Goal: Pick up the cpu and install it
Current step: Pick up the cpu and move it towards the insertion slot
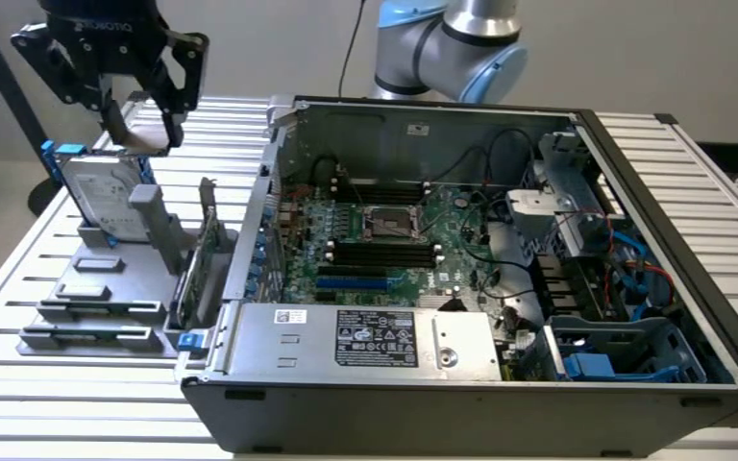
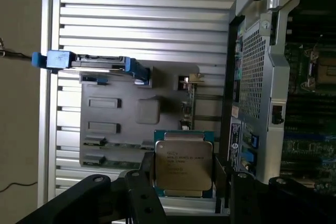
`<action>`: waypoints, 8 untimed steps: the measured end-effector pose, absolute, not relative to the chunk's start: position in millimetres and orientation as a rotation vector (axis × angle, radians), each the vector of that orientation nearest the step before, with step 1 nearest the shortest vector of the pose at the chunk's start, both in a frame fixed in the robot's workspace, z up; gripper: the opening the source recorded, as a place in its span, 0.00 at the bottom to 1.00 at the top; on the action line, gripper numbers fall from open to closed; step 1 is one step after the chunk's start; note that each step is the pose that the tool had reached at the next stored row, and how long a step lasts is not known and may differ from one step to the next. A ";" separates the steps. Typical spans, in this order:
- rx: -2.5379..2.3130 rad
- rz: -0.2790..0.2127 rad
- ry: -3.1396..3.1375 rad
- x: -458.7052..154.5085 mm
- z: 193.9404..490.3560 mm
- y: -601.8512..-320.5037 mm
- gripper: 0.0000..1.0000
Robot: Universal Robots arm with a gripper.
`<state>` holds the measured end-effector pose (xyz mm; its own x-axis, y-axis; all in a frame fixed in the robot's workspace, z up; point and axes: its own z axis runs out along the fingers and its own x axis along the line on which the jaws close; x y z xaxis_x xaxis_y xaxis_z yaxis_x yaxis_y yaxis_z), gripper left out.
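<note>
The cpu (image 2: 182,163) is off the bench (image 1: 23,384) and in the air, pinched by its two opposite edges between the gripper's (image 1: 135,115) fingers (image 2: 140,183). They are clenched on the chip itself, with the silver lid facing the wrist camera. Gripping by the edges looks deliberate. It keeps the fingers off the lid and the contact side, and it leaves the underside free to meet a socket squarely.

In the exterior view the gripper hangs at the far left, above the grey holder (image 1: 100,317) and close over the top of the hard drive (image 1: 97,197). The drive stands upright on edge in its blue frame. The holder keeps each part in its own slot, apart from the others and open to a grasp from above. A bare raised square pad (image 2: 148,111) shows on it, which I take to be the chip's seat, though that is a guess.

The open case (image 1: 472,394) lies to the exterior view's right of the holder, on its side so the motherboard (image 1: 402,274) faces up. The socket (image 1: 392,224) sits near the board's middle, well apart from the gripper, and looks open and unfilled. By that, the chip is picked up but not installed.
</note>
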<state>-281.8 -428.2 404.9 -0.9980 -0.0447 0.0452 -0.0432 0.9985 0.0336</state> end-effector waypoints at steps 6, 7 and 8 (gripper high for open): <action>0.068 -0.057 -3.094 -254.3 405.9 -428.1 0.54; 0.068 -0.057 -3.094 -249.8 406.0 -428.1 0.54; 0.068 -0.057 -3.094 -245.4 405.9 -428.1 0.54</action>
